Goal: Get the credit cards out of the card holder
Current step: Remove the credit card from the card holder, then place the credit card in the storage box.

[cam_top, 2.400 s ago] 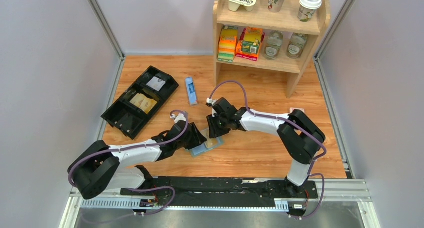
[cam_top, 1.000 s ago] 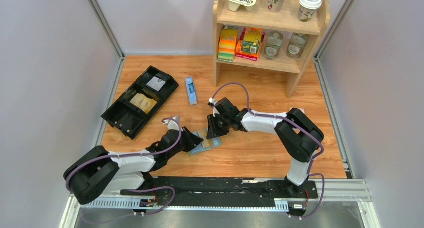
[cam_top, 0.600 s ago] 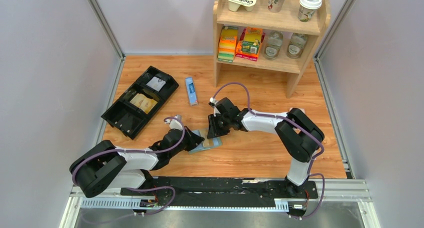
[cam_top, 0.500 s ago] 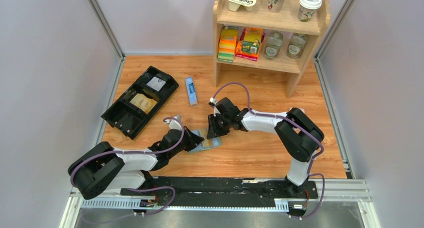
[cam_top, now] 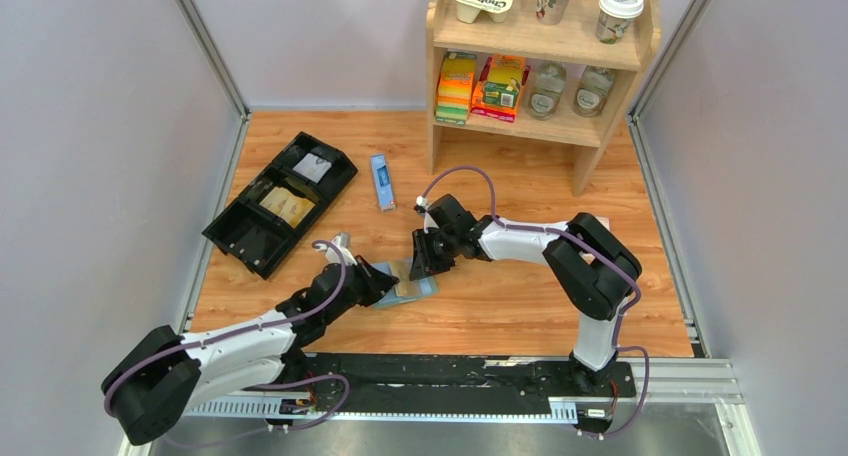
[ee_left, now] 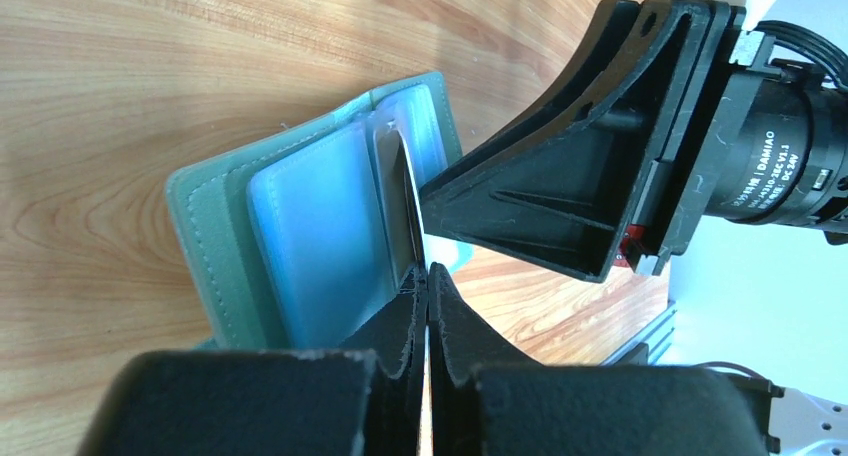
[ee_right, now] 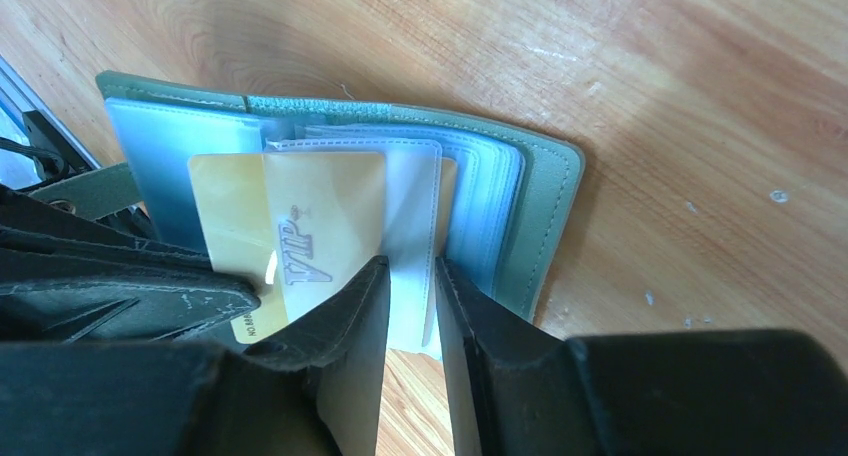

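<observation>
Card (ee_right: 300, 216) pinched in left claw (ee_left: 428, 276), card holder (ee_left: 205, 216) open

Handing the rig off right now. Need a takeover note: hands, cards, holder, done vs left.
Left hand: shut on the edge of the gold VIP card.
Right hand: open, tips astride a clear pocket page of the card holder.
Card holder: lies open on the table, between both hands.
Done: that card is partly out of its pocket.
Left: pull it fully free. A tan edge shows behind the page, likely another card to take out.
</observation>
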